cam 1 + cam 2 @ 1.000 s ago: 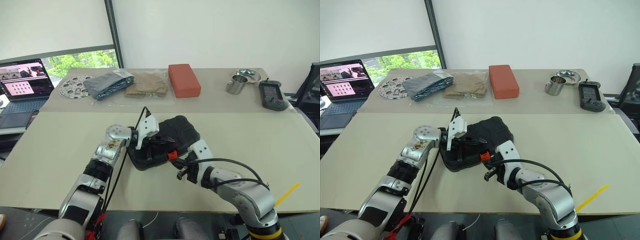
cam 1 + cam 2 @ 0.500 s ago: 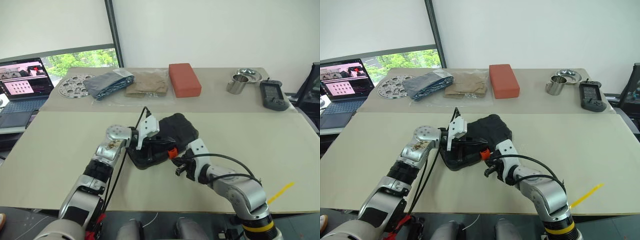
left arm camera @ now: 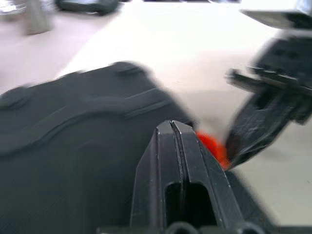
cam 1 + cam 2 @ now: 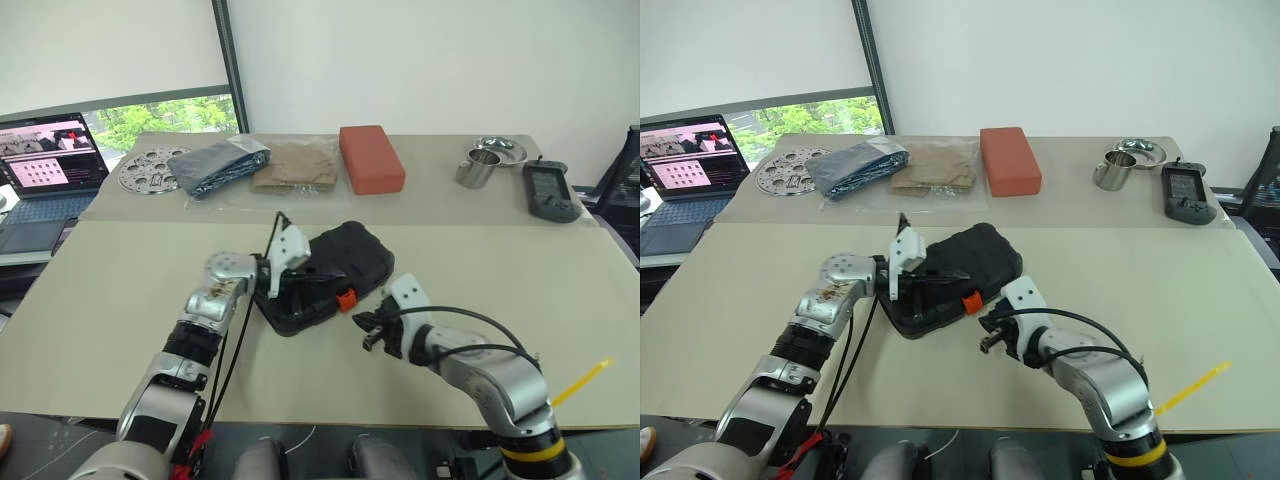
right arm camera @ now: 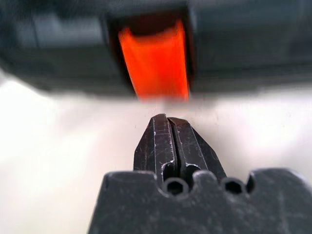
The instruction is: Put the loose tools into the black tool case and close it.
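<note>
Black tool case [image 4: 325, 273] lies closed near the front middle of the beige table [image 4: 520, 280], its lid down so nothing inside can be seen. Its orange latch [image 4: 346, 299] faces the table's front edge. The left gripper [image 4: 318, 277] reaches across the case from the left, its two black fingers pressed together and empty, lying over the lid. The right gripper [image 4: 372, 328] sits just in front of the case on the right, fingers also pressed together, holding nothing, its tip near the latch but apart from it.

At the far side of the table are a steel cup [image 4: 474, 168] standing beside a steel bowl [image 4: 500, 148]; what they hold cannot be made out.

The right wrist view shows the latch [image 5: 155, 58] close up, straight ahead of the joined fingertips [image 5: 166, 126], with bare table between them. The left wrist view shows the lid's moulded ridges [image 3: 83, 126] and the other gripper [image 3: 263, 122] beyond the latch.
</note>
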### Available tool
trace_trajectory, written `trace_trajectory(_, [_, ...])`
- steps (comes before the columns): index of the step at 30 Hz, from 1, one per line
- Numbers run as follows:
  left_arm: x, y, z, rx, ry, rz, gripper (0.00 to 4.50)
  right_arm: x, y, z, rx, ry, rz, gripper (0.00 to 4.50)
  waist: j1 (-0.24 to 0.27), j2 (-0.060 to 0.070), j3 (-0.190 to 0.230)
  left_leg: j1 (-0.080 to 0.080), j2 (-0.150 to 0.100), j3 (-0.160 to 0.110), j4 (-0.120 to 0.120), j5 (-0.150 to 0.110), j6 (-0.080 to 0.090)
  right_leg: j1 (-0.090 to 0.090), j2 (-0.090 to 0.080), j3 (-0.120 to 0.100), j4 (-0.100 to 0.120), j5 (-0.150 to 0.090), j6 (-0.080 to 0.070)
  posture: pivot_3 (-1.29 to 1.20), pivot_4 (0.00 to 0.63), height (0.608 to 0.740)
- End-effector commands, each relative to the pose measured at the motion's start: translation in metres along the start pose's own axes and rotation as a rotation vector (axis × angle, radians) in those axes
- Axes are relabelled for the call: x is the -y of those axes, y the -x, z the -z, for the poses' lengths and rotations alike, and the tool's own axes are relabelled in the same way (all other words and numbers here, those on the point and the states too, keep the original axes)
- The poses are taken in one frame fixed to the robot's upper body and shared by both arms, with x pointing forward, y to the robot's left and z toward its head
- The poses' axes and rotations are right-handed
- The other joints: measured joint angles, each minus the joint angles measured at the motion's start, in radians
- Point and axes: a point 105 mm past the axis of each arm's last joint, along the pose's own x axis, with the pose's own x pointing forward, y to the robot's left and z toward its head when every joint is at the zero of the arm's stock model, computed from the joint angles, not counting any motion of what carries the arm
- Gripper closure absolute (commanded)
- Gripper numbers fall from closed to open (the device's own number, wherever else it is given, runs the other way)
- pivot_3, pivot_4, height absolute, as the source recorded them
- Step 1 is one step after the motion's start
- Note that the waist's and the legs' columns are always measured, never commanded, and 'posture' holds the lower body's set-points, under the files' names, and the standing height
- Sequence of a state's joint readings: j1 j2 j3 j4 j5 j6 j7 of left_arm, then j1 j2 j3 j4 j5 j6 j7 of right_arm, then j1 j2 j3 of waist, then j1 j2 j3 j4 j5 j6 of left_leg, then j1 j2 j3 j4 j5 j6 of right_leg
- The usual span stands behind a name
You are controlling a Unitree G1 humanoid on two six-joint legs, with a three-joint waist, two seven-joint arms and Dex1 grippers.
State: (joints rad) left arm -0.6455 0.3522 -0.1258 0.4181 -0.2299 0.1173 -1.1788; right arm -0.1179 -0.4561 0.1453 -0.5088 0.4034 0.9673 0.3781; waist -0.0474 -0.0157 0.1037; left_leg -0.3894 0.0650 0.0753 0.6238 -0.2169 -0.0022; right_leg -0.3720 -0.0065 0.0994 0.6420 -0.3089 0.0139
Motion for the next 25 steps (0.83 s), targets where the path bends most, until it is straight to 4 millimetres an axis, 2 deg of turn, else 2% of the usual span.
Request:
trace_trajectory(1, [-0.018,0.039,-0.010,0.062,0.027,-0.124,4.24,0.025,0.021,-0.017,0.137,0.107,0.059,4.21,-0.003,-0.001,0.001,0.000,0.000,0.000,-0.001,0.000,0.000,0.000,0.000,0.000,0.000,0.000,0.000,0.00,0.150,0.740])
trace_trajectory(3, [-0.020,0.053,-0.011,0.072,0.039,-0.157,3.84,0.033,0.029,-0.019,0.183,0.111,0.064,3.76,0.000,-0.003,0.003,0.000,0.000,0.000,-0.003,0.000,0.000,0.000,0.000,0.000,-0.001,0.000,0.000,0.00,0.150,0.740])
trace_trajectory(5, [-0.021,0.073,-0.011,0.074,0.054,-0.205,3.13,0.042,0.040,-0.023,0.256,0.126,0.057,3.12,0.004,-0.004,0.003,0.001,0.000,0.000,-0.007,0.000,0.000,0.000,0.000,-0.001,-0.002,0.000,0.000,0.00,0.150,0.740])
trace_trajectory(6, [-0.021,0.082,-0.010,0.070,0.056,-0.229,2.62,0.046,0.045,-0.023,0.277,0.137,0.050,2.65,0.005,-0.004,0.003,0.001,0.000,0.000,-0.008,0.000,0.000,-0.001,0.000,-0.001,-0.003,0.000,0.000,0.00,0.150,0.740])
trace_trajectory(9, [-0.009,0.113,0.003,0.025,0.083,-0.299,1.43,0.067,0.064,-0.020,0.316,0.183,0.064,1.64,0.006,-0.003,0.004,0.001,0.000,0.000,-0.010,0.000,0.000,0.000,-0.001,0.000,-0.005,0.001,-0.003,0.00,0.150,0.740])
trace_trajectory(13, [0.009,0.137,0.030,-0.071,0.113,-0.414,0.01,0.089,0.083,-0.013,0.328,0.243,0.058,0.30,0.005,-0.003,0.004,0.002,0.001,0.002,-0.014,0.000,0.000,0.002,-0.005,0.000,-0.011,0.003,-0.006,0.00,0.150,0.740])
trace_trajectory(14, [0.010,0.142,0.038,-0.106,0.116,-0.463,0.00,0.094,0.086,-0.011,0.332,0.236,0.049,0.07,0.006,-0.004,0.004,0.003,0.000,0.003,-0.014,0.000,0.000,0.002,-0.006,0.000,-0.011,0.003,-0.006,0.00,0.150,0.740])
trace_trajectory(20, [0.031,0.155,0.064,-0.173,0.147,-0.592,0.00,0.112,0.095,0.011,0.270,0.238,-0.003,0.07,0.018,-0.004,0.005,0.005,0.001,0.004,-0.014,0.000,0.000,0.004,-0.007,0.000,-0.011,0.004,-0.007,0.00,0.150,0.740])
trace_trajectory(25, [0.039,0.151,0.069,-0.194,0.180,-0.609,0.00,0.116,0.096,0.016,0.249,0.231,-0.025,0.07,0.019,-0.004,0.005,0.005,0.001,0.005,-0.015,0.000,0.000,0.004,-0.008,0.000,-0.011,0.004,-0.008,0.00,0.150,0.740])
